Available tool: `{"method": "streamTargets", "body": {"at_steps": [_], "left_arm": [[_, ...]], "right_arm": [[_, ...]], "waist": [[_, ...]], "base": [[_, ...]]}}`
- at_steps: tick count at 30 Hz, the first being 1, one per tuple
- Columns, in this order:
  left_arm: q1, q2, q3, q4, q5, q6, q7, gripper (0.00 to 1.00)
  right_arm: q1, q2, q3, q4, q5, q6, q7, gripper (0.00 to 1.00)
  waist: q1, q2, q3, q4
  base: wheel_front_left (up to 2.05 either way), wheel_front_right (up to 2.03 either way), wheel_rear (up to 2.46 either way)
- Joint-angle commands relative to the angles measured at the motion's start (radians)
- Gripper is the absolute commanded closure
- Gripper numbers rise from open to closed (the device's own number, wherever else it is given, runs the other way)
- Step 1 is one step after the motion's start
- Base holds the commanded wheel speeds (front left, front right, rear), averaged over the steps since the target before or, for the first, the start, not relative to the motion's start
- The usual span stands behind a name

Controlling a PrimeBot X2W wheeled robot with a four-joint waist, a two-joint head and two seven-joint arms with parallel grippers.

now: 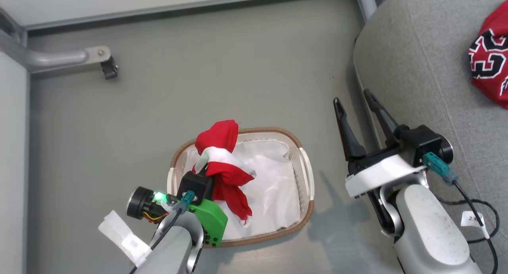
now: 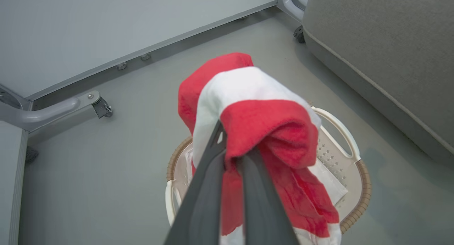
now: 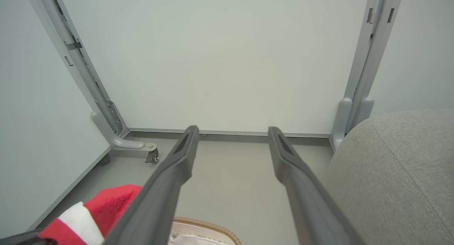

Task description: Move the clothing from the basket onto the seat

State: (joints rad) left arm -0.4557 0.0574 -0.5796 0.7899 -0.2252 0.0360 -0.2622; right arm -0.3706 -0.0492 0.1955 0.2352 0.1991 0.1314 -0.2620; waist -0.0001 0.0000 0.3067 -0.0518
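Our left gripper (image 2: 234, 151) clamped the striped garment (image 1: 222, 159) above the basket (image 1: 274, 130); our right gripper (image 1: 352, 97) stood apart, empty. Next we needed to swing it toward two o'clock, onto the seat (image 1: 416, 68).

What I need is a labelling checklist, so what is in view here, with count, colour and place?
striped garment: one, red with white stripes, hanging above the basket
numbered jersey: one, red with black-and-white numerals, lying on the seat
basket: one, white with a brown rim, on the floor
liner sheet: one, white, inside the basket
seat: one, grey, to the right of the basket
frame legs: two, grey, one far left with a caster, one beside the seat
floor: grey, under everything
left gripper: dark fingers, shut on the striped garment
right gripper: dark fingers, open and empty, between basket and seat
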Motion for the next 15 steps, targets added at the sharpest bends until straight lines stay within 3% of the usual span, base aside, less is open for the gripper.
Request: {"method": "streamTargets", "body": {"at_steps": [1,15], "left_arm": [[0.021,0.007,0.012,-0.013,0.012,-0.002,-0.004,1.0],[0.068,-0.002,0.111,-0.209,0.025,-0.06,-0.004,1.0]], "right_arm": [[0.02,-0.004,-0.005,0.005,-0.006,-0.001,-0.004,0.0],[0.114,-0.004,-0.025,0.028,-0.015,-0.001,-0.004,0.0]], "waist": [[0.0001,0.0,-0.042,0.025],[0.0001,0.0,-0.151,0.063]], "base": [[0.0,0.0,0.0],[0.0,0.0,0.0]]}}
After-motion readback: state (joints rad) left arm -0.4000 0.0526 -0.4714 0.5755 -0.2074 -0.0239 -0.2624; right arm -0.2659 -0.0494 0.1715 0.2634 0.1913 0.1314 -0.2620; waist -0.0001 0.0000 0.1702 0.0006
